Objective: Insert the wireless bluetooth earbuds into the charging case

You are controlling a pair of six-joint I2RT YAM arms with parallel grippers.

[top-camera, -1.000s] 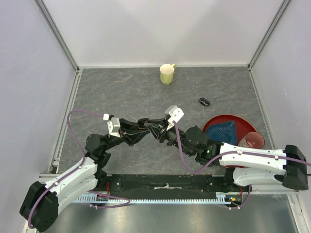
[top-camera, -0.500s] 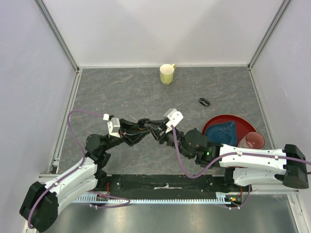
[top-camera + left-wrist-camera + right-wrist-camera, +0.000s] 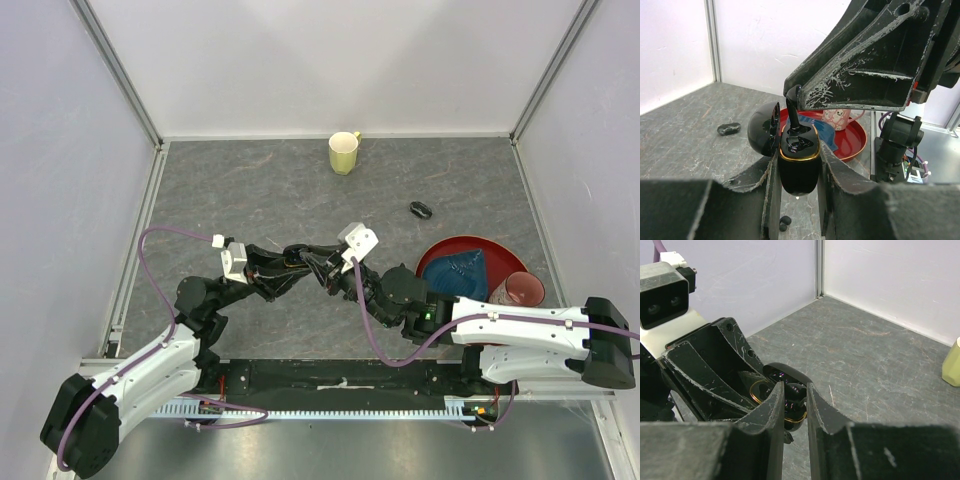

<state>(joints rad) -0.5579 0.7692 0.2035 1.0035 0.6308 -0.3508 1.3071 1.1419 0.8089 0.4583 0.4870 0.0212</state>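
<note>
In the left wrist view, my left gripper is shut on the charging case, a glossy black pod with a gold rim. It is held upright off the table with its lid swung open to the left. My right gripper is shut on one black earbud, whose lower end dips into the case's top. In the top view both grippers meet at mid-table. Another earbud lies on the table beneath the case.
A yellow-green mug stands at the back. A small black oval thing lies right of centre. At the right, a red plate holds a blue cloth, with a pink cup beside it.
My right gripper has stayed almost in place with the earbud in it. The left arm has stayed still.
</note>
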